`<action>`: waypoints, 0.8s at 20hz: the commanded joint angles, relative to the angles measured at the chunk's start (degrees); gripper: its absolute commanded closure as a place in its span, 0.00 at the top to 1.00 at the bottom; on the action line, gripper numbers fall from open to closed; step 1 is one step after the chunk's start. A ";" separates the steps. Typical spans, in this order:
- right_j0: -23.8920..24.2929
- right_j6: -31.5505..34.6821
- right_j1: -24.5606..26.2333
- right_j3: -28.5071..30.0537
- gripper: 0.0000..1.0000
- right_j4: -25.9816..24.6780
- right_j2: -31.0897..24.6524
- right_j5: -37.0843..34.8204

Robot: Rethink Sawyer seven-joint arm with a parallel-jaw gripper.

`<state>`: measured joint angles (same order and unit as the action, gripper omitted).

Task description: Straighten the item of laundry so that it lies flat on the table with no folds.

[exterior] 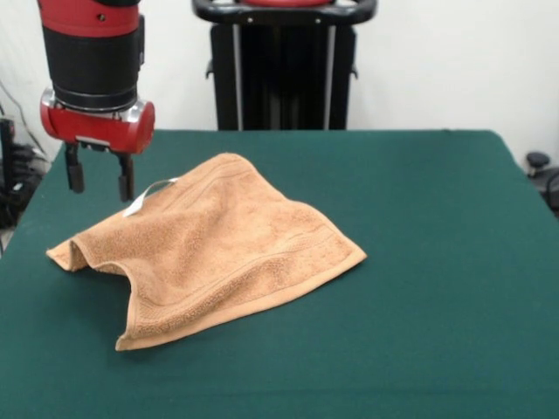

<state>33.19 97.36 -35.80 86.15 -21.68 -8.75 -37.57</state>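
Note:
The orange-tan terry towel (218,249) lies on the dark green table (419,262), left of centre. It is rumpled: its left corner is curled up into a raised fold and the near-left edge bulges. Band stripes run near its right and near edges. A small white loop (148,196) sticks out at its far-left edge. My gripper (101,179) hangs from the red and black arm at the upper left, above the table, just left of the loop. Its two black fingers (127,179) stand apart and hold nothing.
The black pedestal (284,65) stands at the table's far side, centre. Dark gear shows beyond the table's left edge (13,175) and right edge (541,170).

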 commanded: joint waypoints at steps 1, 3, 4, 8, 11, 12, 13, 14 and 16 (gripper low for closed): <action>-2.36 0.68 4.09 5.63 1.00 -0.83 -4.52 2.15; -2.68 0.14 3.93 5.34 1.00 -1.56 -4.26 2.08; -2.69 -0.09 3.98 5.23 1.00 -1.51 -4.26 1.47; -2.51 -0.35 4.02 5.21 1.00 -1.37 -4.39 1.08; -2.52 -0.11 3.93 5.30 1.00 -1.55 -4.37 1.85; -2.55 0.04 3.94 5.23 1.00 -1.47 -4.29 1.67; -2.45 -0.06 4.05 5.11 1.00 -1.35 -4.40 1.48; -2.45 -0.14 4.02 5.02 1.00 -1.42 -4.42 1.48; -2.47 -0.19 3.96 4.94 1.00 -1.40 -4.44 1.34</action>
<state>33.10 97.36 -35.12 86.15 -21.96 -8.76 -37.53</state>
